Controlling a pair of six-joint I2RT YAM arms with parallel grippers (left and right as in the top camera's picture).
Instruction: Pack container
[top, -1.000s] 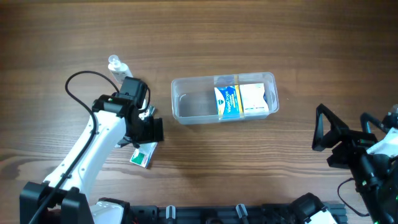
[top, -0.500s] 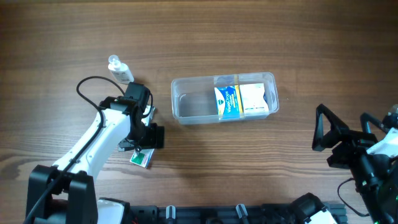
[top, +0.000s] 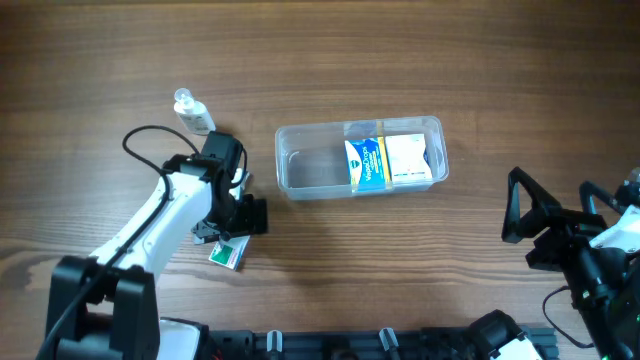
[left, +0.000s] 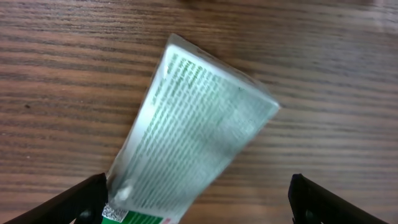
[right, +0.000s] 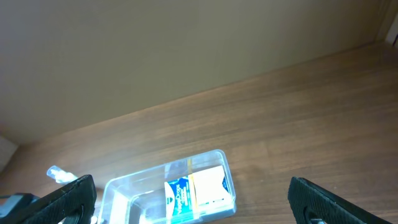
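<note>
The clear plastic container (top: 300, 172) lies mid-table, with a blue and white box (top: 368, 162) and a pale yellow box (top: 407, 158) in its right half; it also shows in the right wrist view (right: 118, 193). My left gripper (top: 232, 226) is open, low over a white and green box (top: 231, 252) that lies flat on the wood. In the left wrist view the box (left: 193, 130) sits between the spread fingers (left: 199, 199), its lower left corner close to the left finger. My right gripper (top: 520, 228) is open and empty, raised at the right edge.
A small clear bottle (top: 192, 110) lies on the table behind the left arm, left of the container. The left arm's black cable (top: 140, 140) loops above it. The wood table (top: 400, 60) stretches beyond the container.
My left gripper has moved toward the front and slightly right, down over the white and green box, fingers still open. The right arm has not moved.
</note>
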